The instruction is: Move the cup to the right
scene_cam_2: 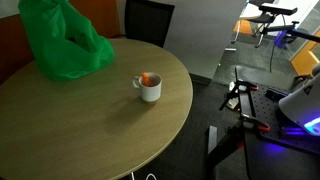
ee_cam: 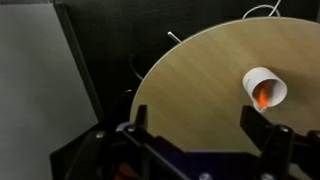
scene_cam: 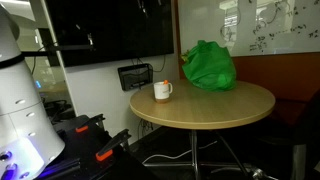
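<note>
The cup [scene_cam: 162, 90] is a small white mug with a side handle and an orange object inside. It stands on the round wooden table [scene_cam: 215, 110], apart from the green bag. It also shows in an exterior view [scene_cam_2: 149, 87] and at the right of the wrist view [ee_cam: 264, 88]. My gripper [ee_cam: 197, 125] is open and empty. It hangs above the table's edge, with the cup just beyond its right finger and not between the fingers. The gripper does not show clearly in either exterior view.
A large green bag [scene_cam: 208, 66] sits on the table behind the cup, and it also shows in an exterior view [scene_cam_2: 60, 42]. A dark screen [scene_cam: 100, 25] hangs on the wall. A black chair [scene_cam_2: 148, 20] stands beyond the table. The white robot body [scene_cam: 25, 110] stands off the table.
</note>
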Tool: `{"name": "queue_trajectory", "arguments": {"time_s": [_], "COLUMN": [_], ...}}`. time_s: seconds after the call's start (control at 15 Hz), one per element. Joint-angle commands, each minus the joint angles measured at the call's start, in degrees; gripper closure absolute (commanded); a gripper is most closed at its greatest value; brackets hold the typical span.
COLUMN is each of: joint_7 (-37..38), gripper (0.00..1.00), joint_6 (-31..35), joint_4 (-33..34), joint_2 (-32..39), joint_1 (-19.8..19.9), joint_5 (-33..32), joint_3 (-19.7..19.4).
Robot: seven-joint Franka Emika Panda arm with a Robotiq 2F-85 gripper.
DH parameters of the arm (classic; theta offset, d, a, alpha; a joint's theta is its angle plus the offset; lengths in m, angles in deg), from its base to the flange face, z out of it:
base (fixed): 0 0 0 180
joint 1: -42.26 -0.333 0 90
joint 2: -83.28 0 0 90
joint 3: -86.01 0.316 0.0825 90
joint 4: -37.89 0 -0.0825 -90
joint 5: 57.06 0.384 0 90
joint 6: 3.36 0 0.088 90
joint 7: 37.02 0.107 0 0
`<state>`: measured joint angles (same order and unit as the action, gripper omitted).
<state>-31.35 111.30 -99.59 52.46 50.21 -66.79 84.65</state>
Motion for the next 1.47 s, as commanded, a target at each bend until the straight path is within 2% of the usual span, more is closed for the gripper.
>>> {"name": "queue_trajectory", "arguments": {"time_s": [0.0,0.27,0.47,0.67,1.0,1.27,1.4], "joint_7": [0.2,0.2,10.4,23.1,43.0,56.0,59.8], "gripper": [0.00,0.00,0.00,0.00,0.00,0.00,0.00], "joint_6": [-0.1,-0.1,0.9,7.2,18.6,28.1,29.4], "joint_4": [0.1,0.1,-0.2,-2.5,-4.6,-3.9,-2.5], "joint_2": [0.0,0.0,1.9,5.3,16.2,24.8,28.7], "joint_1": [-0.5,-0.5,-0.2,-0.2,-1.0,-2.2,-3.3], "joint_5": [-0.2,-0.2,3.4,5.7,8.7,7.2,5.9], "joint_3": [-0.4,-0.4,1.5,5.4,10.7,10.5,9.9]}}
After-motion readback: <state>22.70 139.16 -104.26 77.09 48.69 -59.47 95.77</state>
